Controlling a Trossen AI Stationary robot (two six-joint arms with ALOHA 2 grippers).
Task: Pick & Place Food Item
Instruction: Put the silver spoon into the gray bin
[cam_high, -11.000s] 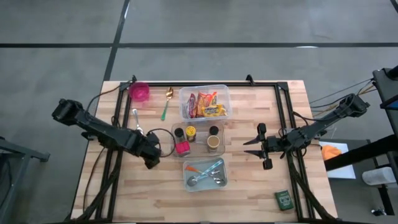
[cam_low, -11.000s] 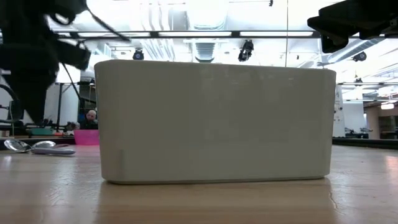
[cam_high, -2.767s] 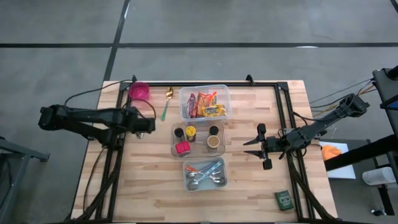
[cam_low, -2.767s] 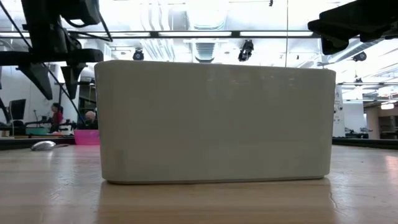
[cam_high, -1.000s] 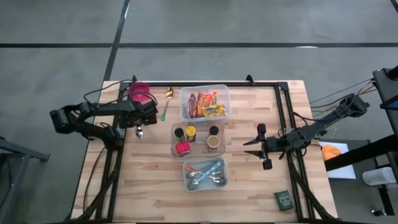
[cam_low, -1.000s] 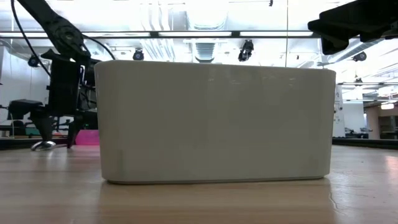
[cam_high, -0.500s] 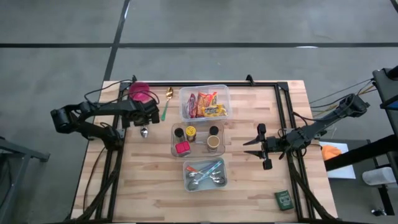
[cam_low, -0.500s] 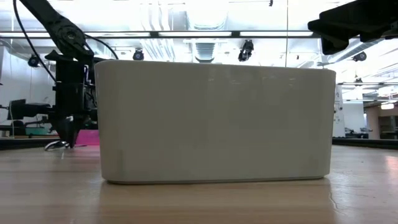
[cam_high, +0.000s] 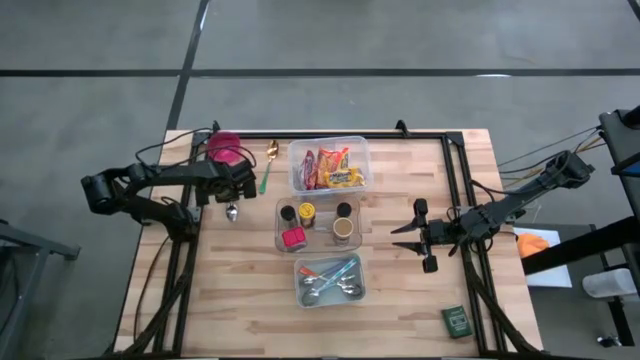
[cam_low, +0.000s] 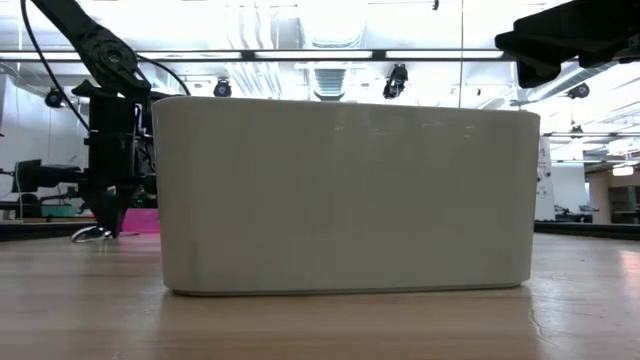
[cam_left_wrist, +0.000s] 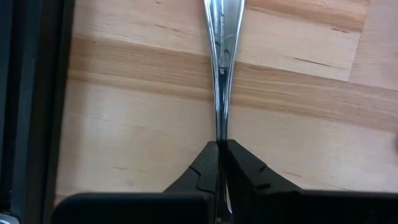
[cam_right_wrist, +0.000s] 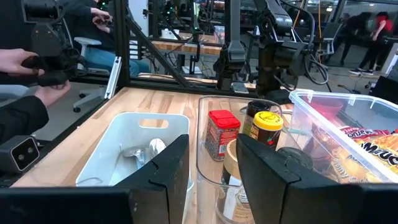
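Food packets (cam_high: 330, 167) lie in a clear tub (cam_high: 296, 150) at the table's far middle. A metal spoon (cam_high: 231, 210) lies on the wood at the left, its bowl (cam_low: 88, 234) pointing toward the near edge. My left gripper (cam_high: 232, 193) stands over the spoon, pointing steeply down, shut on its handle. My right gripper (cam_high: 412, 238) hovers level over the table's right side, open, with nothing between its fingers (cam_right_wrist: 158, 171). My left gripper pinches the spoon's handle (cam_left_wrist: 221, 134) between its two fingers (cam_left_wrist: 205, 165). They come from above, pointing steeply down, one on each side of the slim handle. The spoon's bowl (cam_high: 231, 212) sits low at the table top, on the gripper's near side.
A clear tray of jars (cam_high: 318, 223) and a white bin of utensils (cam_high: 329, 280) stand mid-table; the bin (cam_low: 345, 195) blocks most of the low view. A pink bowl (cam_high: 224, 147), a green-handled spoon (cam_high: 267, 168) and a green box (cam_high: 457, 320) lie around. A person's hands (cam_right_wrist: 31, 68) show beyond the table.
My left gripper has shut on the spoon's handle after moving over and down to it. The spoon's bowl has slid a little toward the table's right as the fingers closed.
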